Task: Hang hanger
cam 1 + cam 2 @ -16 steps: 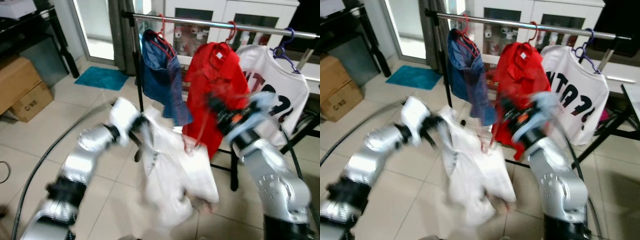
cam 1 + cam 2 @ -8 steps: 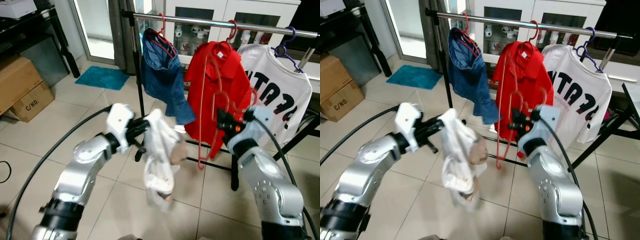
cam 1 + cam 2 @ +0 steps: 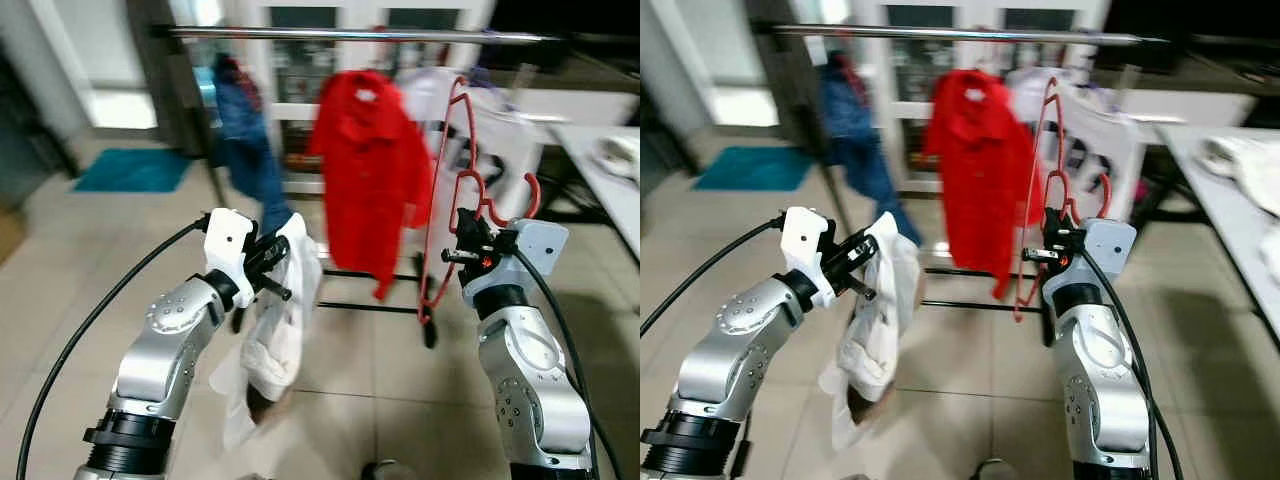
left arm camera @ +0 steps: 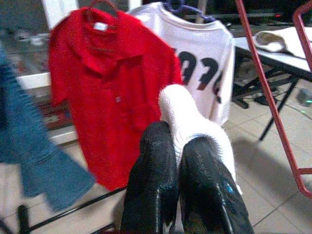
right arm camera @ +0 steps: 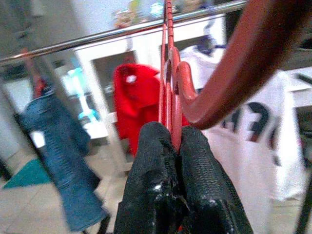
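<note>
Right pincer [image 3: 462,246] pressed together on red hanger [image 3: 447,190], held upright in front of clothes rail [image 3: 350,35], hook end curling near the wrist, not on the rail. Left pincer [image 3: 272,268] pinching white garment [image 3: 275,340], cloth drooping toward tiled floor [image 3: 90,260]. On rail: blue denim piece [image 3: 240,150] at robot's left, red shirt [image 3: 368,175] in the middle, white printed shirt [image 4: 202,68] on purple hanger [image 4: 187,7] beyond. Teal mat [image 3: 130,170] on floor, far left. White worktop [image 3: 1230,170] at right with pale cloth on it. Head views blurred.
</note>
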{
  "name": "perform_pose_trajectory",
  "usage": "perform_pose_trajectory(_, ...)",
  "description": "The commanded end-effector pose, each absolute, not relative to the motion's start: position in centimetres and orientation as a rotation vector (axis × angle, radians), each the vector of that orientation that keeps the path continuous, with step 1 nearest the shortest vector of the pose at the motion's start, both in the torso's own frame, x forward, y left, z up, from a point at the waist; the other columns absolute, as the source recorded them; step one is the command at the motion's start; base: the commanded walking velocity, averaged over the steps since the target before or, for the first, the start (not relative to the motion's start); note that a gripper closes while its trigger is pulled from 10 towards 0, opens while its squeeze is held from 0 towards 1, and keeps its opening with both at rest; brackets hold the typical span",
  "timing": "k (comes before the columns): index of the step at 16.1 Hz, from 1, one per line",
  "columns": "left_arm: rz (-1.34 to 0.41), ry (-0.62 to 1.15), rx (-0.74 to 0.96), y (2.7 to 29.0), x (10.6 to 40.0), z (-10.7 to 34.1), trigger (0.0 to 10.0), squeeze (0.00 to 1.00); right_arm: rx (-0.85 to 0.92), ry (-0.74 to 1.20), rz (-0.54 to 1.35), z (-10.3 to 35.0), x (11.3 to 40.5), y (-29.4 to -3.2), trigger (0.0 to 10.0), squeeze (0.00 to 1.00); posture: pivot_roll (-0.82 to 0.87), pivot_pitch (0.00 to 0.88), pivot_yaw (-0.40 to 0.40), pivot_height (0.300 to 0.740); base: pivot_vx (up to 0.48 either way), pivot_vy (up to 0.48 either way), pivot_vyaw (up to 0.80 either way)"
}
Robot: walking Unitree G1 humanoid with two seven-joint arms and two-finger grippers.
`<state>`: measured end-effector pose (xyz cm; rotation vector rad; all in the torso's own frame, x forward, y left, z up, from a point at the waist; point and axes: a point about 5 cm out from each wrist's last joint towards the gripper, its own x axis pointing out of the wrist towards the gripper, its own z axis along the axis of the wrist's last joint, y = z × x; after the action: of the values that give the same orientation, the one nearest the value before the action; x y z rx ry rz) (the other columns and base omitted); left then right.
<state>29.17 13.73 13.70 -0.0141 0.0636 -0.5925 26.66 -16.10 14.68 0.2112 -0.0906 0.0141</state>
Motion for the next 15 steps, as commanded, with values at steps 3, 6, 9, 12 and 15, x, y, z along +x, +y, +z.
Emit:
perform_pose_trajectory(3,-0.542,0.023,-0.003,14.0,29.5,14.8,10.0,0.00,0.247,-0.095,-0.026,14.2,26.7,-16.5,10.0,0.00,-0.09,0.000,0.016,0.740,0.000,0.000,-0.80)
perform_pose_trajectory(6,-0.432,-0.075,-0.074,14.5,30.0,15.9,10.0,0.00,0.248,-0.066,-0.040,14.1,26.9,-16.6,10.0,0.00,-0.08,0.000,0.011,0.740,0.000,0.000,-0.80)
perform_pose_trajectory(9,-0.356,-0.086,-0.077,14.8,30.0,15.9,10.0,0.00,0.211,-0.059,-0.050,14.4,26.6,-17.0,10.0,0.00,-0.09,0.000,0.013,0.740,0.000,0.000,-0.80)
perform_pose_trajectory(12,-0.352,-0.096,-0.069,14.8,30.2,15.9,10.0,0.00,0.162,-0.083,-0.058,15.1,26.1,-17.9,10.0,0.00,-0.09,0.000,0.016,0.740,0.000,0.000,-0.80)
perform_pose_trajectory(15,-0.352,-0.098,-0.048,14.8,30.1,16.0,10.0,0.00,0.164,-0.083,-0.103,15.2,26.3,-18.0,10.0,0.00,-0.10,0.000,0.012,0.740,0.000,0.000,-0.80)
